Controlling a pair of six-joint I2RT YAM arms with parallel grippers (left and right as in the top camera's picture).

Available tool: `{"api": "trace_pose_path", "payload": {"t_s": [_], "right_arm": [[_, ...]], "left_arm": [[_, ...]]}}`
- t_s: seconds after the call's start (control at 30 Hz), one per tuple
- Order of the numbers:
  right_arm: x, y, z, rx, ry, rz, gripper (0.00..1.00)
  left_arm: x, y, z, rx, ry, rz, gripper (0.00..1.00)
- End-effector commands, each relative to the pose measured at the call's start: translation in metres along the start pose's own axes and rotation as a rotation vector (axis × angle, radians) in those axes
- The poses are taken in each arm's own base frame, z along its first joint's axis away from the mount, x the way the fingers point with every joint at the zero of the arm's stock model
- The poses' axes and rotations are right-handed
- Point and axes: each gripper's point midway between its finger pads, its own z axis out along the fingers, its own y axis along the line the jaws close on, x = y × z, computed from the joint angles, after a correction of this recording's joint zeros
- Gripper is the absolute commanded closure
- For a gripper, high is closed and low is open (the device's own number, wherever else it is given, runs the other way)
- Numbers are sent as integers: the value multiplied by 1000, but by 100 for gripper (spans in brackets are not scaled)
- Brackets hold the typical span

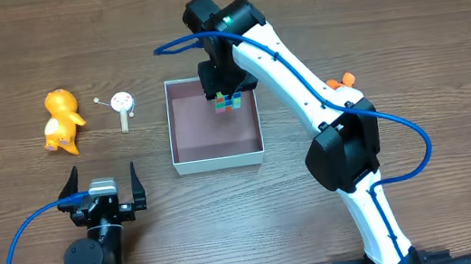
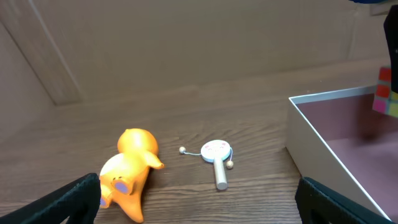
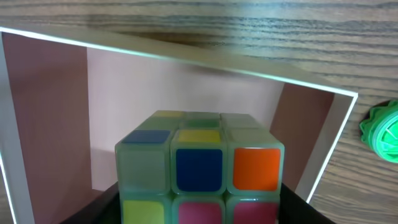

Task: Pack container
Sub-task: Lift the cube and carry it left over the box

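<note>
The container (image 1: 219, 160) is a shallow square box with white walls and a reddish-brown inside, at the table's middle; it also shows in the left wrist view (image 2: 311, 140) and the right wrist view (image 3: 56, 93). My right gripper (image 1: 229, 102) hangs over its far right corner, shut on a puzzle cube (image 1: 230, 103) with coloured squares (image 3: 199, 168). An orange duck toy (image 1: 62, 121) lies on its side at the left (image 2: 127, 171). Beside it lies a small white rattle drum (image 1: 123, 104) with a stick (image 2: 216, 155). My left gripper (image 1: 102, 188) stands open near the front, nothing between its fingers.
A green ridged round thing (image 3: 382, 129) lies on the table just outside the container's right wall. An orange object (image 1: 342, 82) peeks out behind the right arm. The right arm's white links stretch from the front right across to the container.
</note>
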Motion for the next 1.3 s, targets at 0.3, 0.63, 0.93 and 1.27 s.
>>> {"api": "trace_pose_path", "payload": {"t_s": [0.3, 0.63, 0.93, 1.27], "right_arm": [[12, -22, 31, 106, 48, 66, 57], [5, -29, 33, 114, 25, 74, 29], [-20, -29, -4, 71, -68, 46, 28], [11, -21, -32, 8, 49, 19, 93]], "left_arm": [[1, -1, 0, 11, 1, 17, 0], [1, -1, 0, 11, 1, 17, 0], [1, -1, 0, 11, 1, 17, 0], [1, -1, 0, 11, 1, 17, 0]]}}
